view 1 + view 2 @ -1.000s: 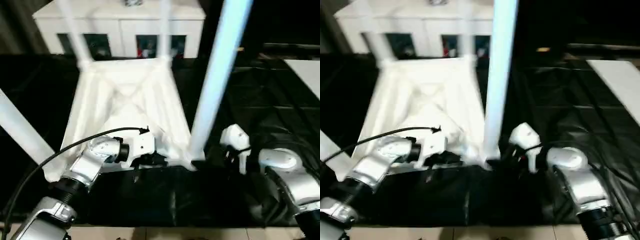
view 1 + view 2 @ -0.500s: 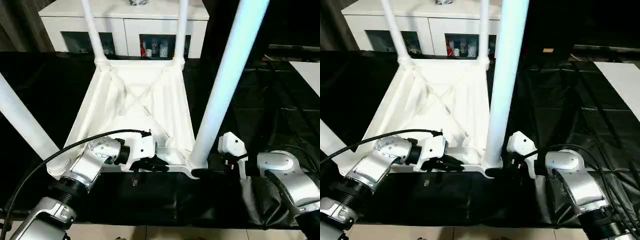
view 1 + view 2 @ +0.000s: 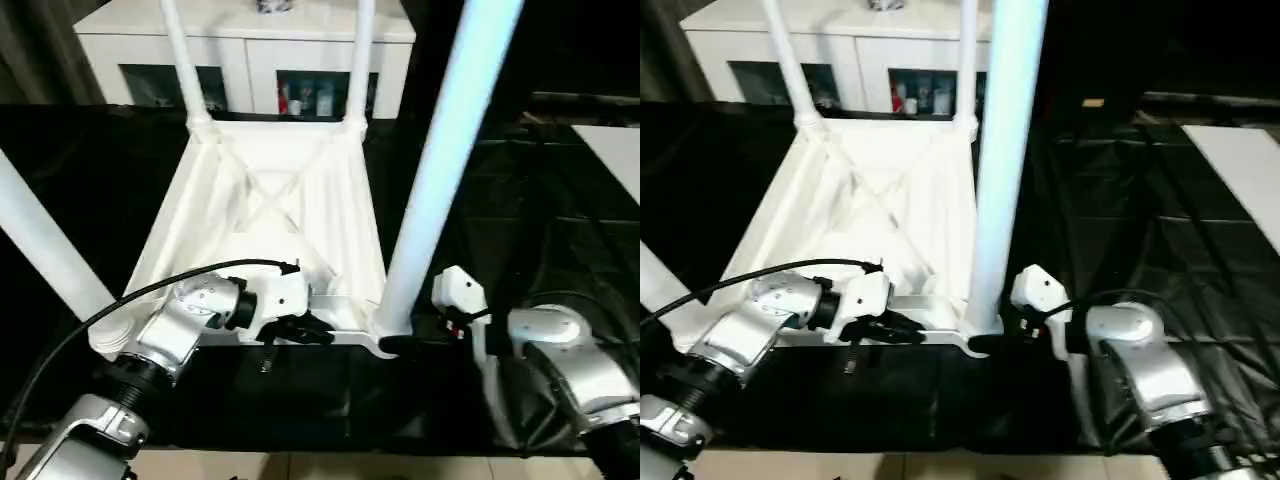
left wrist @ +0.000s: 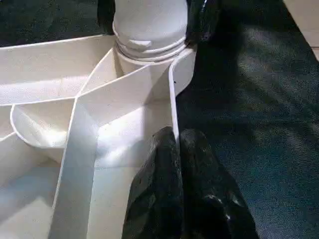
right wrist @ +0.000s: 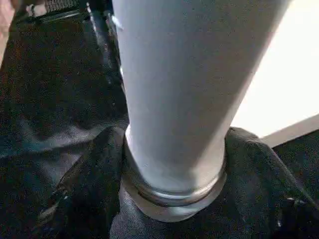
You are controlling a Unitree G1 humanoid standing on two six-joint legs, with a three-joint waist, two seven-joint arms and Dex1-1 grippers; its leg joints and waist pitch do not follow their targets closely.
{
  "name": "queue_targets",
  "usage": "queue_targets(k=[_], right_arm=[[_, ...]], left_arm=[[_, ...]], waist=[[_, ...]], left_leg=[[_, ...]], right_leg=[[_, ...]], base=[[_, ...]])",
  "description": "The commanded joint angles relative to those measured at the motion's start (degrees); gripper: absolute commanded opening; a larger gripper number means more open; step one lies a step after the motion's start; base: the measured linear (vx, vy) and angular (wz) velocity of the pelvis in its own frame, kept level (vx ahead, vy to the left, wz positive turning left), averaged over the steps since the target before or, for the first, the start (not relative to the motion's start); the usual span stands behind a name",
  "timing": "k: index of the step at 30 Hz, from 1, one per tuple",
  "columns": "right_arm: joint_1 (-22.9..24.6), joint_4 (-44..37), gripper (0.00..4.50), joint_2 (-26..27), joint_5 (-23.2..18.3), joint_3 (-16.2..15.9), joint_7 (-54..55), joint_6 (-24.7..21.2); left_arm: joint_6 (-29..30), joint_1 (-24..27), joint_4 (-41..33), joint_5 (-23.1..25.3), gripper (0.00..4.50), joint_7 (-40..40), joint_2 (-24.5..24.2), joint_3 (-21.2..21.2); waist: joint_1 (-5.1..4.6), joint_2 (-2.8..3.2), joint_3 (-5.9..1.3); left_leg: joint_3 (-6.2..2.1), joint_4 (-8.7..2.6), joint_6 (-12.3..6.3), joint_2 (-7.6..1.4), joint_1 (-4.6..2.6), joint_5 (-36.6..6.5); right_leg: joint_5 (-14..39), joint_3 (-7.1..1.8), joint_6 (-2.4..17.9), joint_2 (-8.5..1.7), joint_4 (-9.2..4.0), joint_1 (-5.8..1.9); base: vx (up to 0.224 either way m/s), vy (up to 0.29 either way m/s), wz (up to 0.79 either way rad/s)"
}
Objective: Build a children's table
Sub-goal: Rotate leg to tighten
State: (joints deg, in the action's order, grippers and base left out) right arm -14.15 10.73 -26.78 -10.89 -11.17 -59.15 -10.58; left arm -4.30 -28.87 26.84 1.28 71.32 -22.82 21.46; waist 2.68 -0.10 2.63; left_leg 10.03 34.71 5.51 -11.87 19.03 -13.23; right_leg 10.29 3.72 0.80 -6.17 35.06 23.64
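- Evidently upturned on the black mat [image 3: 500, 230] for leg fitting: tabletop [image 3: 270, 200], ribs up, all four legs standing in the corner sockets
- Left gripper [image 4: 177, 149] pinched shut on the near rim, likely steadying it
- Right gripper [image 5: 169, 164] flanking the near-right leg [image 3: 440, 170] at its socket; clamped or loose, cannot tell

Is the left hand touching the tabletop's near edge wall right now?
Touching. In the left wrist view the left hand has its two black fingers pressed together on the thin upright edge wall of the tabletop.

right end effector [image 5: 172, 199] apparently narrowing around near leg [image 3: 440, 170]
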Motion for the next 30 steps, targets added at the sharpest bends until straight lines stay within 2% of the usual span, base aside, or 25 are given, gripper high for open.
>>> queue_targets(k=[1, 3, 4, 5, 6, 7, 8, 9, 10, 11, 12, 13, 14, 15, 17, 18, 20, 23, 24, 25, 26, 27, 28, 30], right_arm=[[-2.9, 4.1, 2.66, 5.6, 1.1, 3.0, 13.1, -1.9], [-3.3, 5.0, 2.66, 7.6, 1.3, 3.8, 16.7, -2.5], [-4.5, 6.2, 2.65, 12.9, 1.4, 5.8, 25.0, -5.0], [-5.0, 6.8, 2.65, 14.5, 1.8, 6.3, 27.9, -5.6], [-5.7, 7.6, 2.65, 16.6, 2.4, 7.0, 31.9, -6.5], [-6.1, 8.0, 2.65, 17.6, 2.7, 7.3, 33.7, -6.9], [-7.3, 9.7, 2.65, 20.4, 3.6, 8.2, 39.2, -7.2], [-9.5, 13.2, 2.65, 24.6, 5.9, 7.5, 45.6, -6.6], [-10.1, 14.2, 2.65, 25.6, 6.8, 6.9, 47.0, -6.3], [-10.4, 14.7, 2.65, 25.9, 7.3, 6.5, 47.4, -6.1], [-11.1, 15.3, 2.65, 26.2, 8.3, 5.1, 46.8, -4.8], [-11.5, 15.7, 2.65, 26.5, 8.9, 4.4, 46.6, -3.9], [-12.0, 15.5, 3.2, 28.2, 7.7, 4.7, 45.8, -2.7], [-11.8, 14.1, 3.2, 28.4, 6.9, 4.5, 43.8, -2.1], [-11.5, 12.7, 3.34, 28.1, 6.7, 4.1, 42.0, -1.7], [-11.1, 11.1, 3.4, 27.6, 6.5, 3.7, 40.3, -1.7], [-10.6, 9.2, 3.71, 25.9, 6.9, 4.9, 40.9, -1.6], [-10.3, 7.0, 3.9, 23.0, 6.5, 7.4, 41.4, -2.0], [-9.5, 5.1, 4.03, 20.3, 5.8, 7.3, 38.2, -3.1], [-8.7, 3.2, 4.03, 17.3, 5.6, 6.8, 34.9, -4.3], [-8.7, 3.2, 4.03, 17.3, 5.6, 6.8, 34.9, -4.3], [-6.1, -0.9, 4.03, 10.4, 3.7, 5.8, 25.4, -7.2], [-4.2, -3.0, 4.03, 6.4, 3.4, 4.4, 19.8, -7.0], [-0.9, -5.8, 4.03, 0.1, 3.8, 2.3, 11.8, -4.9]], left_arm=[[1.9, 0.1, 1.7, 3.0, 0.0, -3.2, 2.8, 2.9], [2.7, -0.4, 2.3, 3.6, 0.0, -5.0, 3.7, 2.8], [6.3, -2.1, 4.2, 3.9, 0.0, -10.9, 7.2, 1.5], [7.7, -2.6, 4.7, 3.8, 0.0, -12.6, 8.4, 1.1], [9.5, -3.3, 5.5, 3.7, 0.0, -15.0, 10.1, 0.5], [10.3, -3.7, 5.8, 3.7, 0.0, -16.2, 10.9, 0.3], [12.6, -4.8, 7.2, 4.3, 0.0, -20.2, 13.1, -0.2], [15.3, -6.7, 10.0, 5.5, 0.0, -28.0, 17.3, -1.2], [15.6, -7.1, 10.8, 6.0, 0.0, -29.8, 18.3, -1.4], [15.5, -7.3, 11.1, 6.2, 0.0, -30.4, 18.8, -1.4], [15.8, -7.4, 11.4, 6.4, 0.0, -30.7, 19.5, -1.1], [16.1, -7.5, 11.7, 6.6, 0.0, -31.0, 20.1, -1.0], [15.2, -7.6, 12.1, 7.8, 0.0, -31.0, 20.4, -0.4], [14.3, -7.5, 12.0, 8.1, 0.0, -30.6, 20.2, -0.3], [13.0, -7.4, 11.8, 8.3, 0.0, -30.0, 19.7, -0.1], [11.7, -7.2, 11.6, 8.5, 0.0, -29.0, 19.0, 0.2], [9.8, -7.0, 11.6, 9.3, 0.0, -27.9, 17.4, 1.0], [10.6, -6.8, 11.7, 9.7, 0.0, -28.5, 16.2, 0.7], [10.9, -6.7, 11.7, 9.8, 0.0, -28.5, 15.9, 0.4], [10.7, -6.7, 11.8, 9.8, 0.0, -28.3, 15.5, 0.3], [10.7, -6.7, 11.8, 9.8, 0.0, -28.3, 15.5, 0.3], [10.0, -6.8, 12.1, 10.1, 0.0, -27.8, 14.9, 0.1], [9.7, -6.8, 12.4, 10.2, 0.0, -27.4, 14.7, 0.0], [8.9, -6.9, 12.7, 10.3, 0.0, -26.6, 14.3, 0.1]], waist=[[-0.51, -0.41, -2.77], [-1.01, -0.42, -2.72], [-1.45, -0.38, -2.66], [-1.57, -0.43, -2.69], [-1.79, -0.57, -2.72], [-2.01, -0.39, -2.65], [-2.16, -0.45, -2.71], [-2.44, -0.34, -2.77], [-2.8, -0.27, -2.68], [-2.55, -0.57, -2.83], [-2.39, -0.3, -2.83], [-2.33, -0.25, -2.95], [-2.18, -0.27, -3.07], [-2.13, -0.26, -3.11], [-2.12, -0.21, -3.18], [-2.18, -0.11, -3.21], [-2.12, -0.19, -3.25], [-1.93, 0.05, -3.34], [-1.9, 0.04, -3.29], [-1.85, 0.33, -3.25], [-1.72, 0.11, -3.31], [-1.55, 0.97, -3.27], [-1.32, 0.4, -3.22], [-0.5, 0.49, -3.16]], left_leg=[[0.21, -4.92, -2.29, -0.63, 1.0, -11.3], [-0.06, -5.1, -0.98, -0.44, 0.94, -13.6], [-0.33, -5.29, -0.02, -0.35, 1.14, -14.8], [-0.25, -5.17, 0.15, -0.24, 0.92, -15.1], [-0.41, -5.16, 0.42, -0.09, 0.81, -15.9], [-0.48, -5.2, 0.67, -0.05, 0.99, -15.8], [-0.56, -5.24, 0.67, 0.01, 1.13, -15.6], [-0.68, -5.29, 0.93, -0.01, 1.16, -15.3], [-0.62, -5.16, 1.47, 0.06, 0.92, -15.8], [-0.57, -4.97, 0.84, 0.36, 0.73, -16.0], [-0.53, -4.99, 0.33, 0.33, 0.73, -15.9], [-0.53, -5.18, -0.54, 0.05, 0.97, -14.8], [-0.46, -5.22, -1.16, 0.05, 1.14, -13.7], [-0.33, -5.19, -1.65, 0.02, 1.08, -13.1], [-0.33, -5.23, -2.11, -0.08, 1.2, -12.9], [-0.34, -5.24, -2.13, -0.12, 1.21, -13.0], [-0.38, -5.25, -2.36, -0.1, 1.46, -12.3], [-0.16, -5.05, -2.53, -0.3, 1.31, -10.5], [-0.1, -5.04, -2.62, -0.29, 1.27, -10.7], [-0.06, -5.02, -2.81, -0.3, 1.31, -10.8], [-0.11, -4.93, -3.53, -0.33, 1.4, -10.3], [-0.09, -4.91, -3.73, -0.32, 1.18, -10.3], [-0.04, -4.76, -4.43, -0.43, 1.22, -10.1], [0.15, -4.61, -5.35, -0.55, 1.09, -10.9]], right_leg=[[18.2, -1.95, 9.9, -1.39, -4.65, -3.07], [22.9, -1.78, 8.3, -1.38, -5.03, -2.98], [26.3, -1.74, 6.1, -1.3, -5.38, -3.04], [26.9, -1.77, 5.9, -1.22, -5.64, -2.66], [28.8, -1.65, 5.3, -1.25, -5.94, -2.61], [29.2, -1.61, 5.1, -1.24, -5.89, -2.64], [29.3, -1.55, 4.9, -1.24, -6.03, -2.73], [28.8, -1.54, 4.8, -1.21, -6.04, -2.59], [28.8, -1.52, 5.0, -1.08, -6.23, -2.2], [29.5, -1.38, 4.7, -0.96, -6.51, -2.38], [29.2, -1.48, 4.8, -1.06, -6.55, -2.37], [26.5, -1.66, 5.4, -1.18, -6.51, -2.61], [23.2, -1.75, 6.2, -0.96, -6.21, -2.81], [21.0, -1.84, 7.1, -0.86, -6.01, -2.81], [20.3, -1.79, 7.9, -0.87, -5.87, -2.96], [20.2, -1.8, 8.1, -0.91, -5.84, -2.98], [19.1, -1.87, 8.5, -0.94, -5.76, -3.15], [15.0, -1.99, 10.2, -0.93, -5.35, -3.07], [15.0, -2.01, 10.4, -0.91, -5.37, -3.03], [14.4, -1.98, 10.7, -0.81, -5.31, -3.24], [13.7, -1.94, 10.5, -0.83, -5.19, -3.46], [13.5, -1.99, 10.6, -0.86, -5.21, -3.31], [13.0, -2.01, 10.7, -0.75, -5.4, -3.53], [13.4, -2.2, 10.8, -0.81, -5.47, -3.54]], base=[[0.0, 0.0, 0.0], [-0.03, -0.006, -0.03], [-0.06, -0.005, -0.06], [-0.06, -0.005, -0.06], [-0.056, -0.008, -0.02], [0.0, 0.0, 0.0], [0.0, 0.0, 0.0], [0.0, 0.0, 0.0], [0.0, 0.0, 0.0], [0.0, 0.0, 0.0], [0.0, 0.0, 0.0], [0.0, 0.0, 0.0], [0.0, 0.0, 0.0], [0.0, 0.0, 0.0], [0.0, 0.0, 0.0], [0.0, 0.0, 0.0], [0.0, 0.0, 0.0], [0.0, 0.0, 0.0], [0.0, 0.0, 0.0], [0.0, 0.0, 0.0], [0.0, 0.0, 0.0], [0.0, 0.0, 0.0], [0.0, 0.0, 0.0], [0.0, 0.0, 0.0]])
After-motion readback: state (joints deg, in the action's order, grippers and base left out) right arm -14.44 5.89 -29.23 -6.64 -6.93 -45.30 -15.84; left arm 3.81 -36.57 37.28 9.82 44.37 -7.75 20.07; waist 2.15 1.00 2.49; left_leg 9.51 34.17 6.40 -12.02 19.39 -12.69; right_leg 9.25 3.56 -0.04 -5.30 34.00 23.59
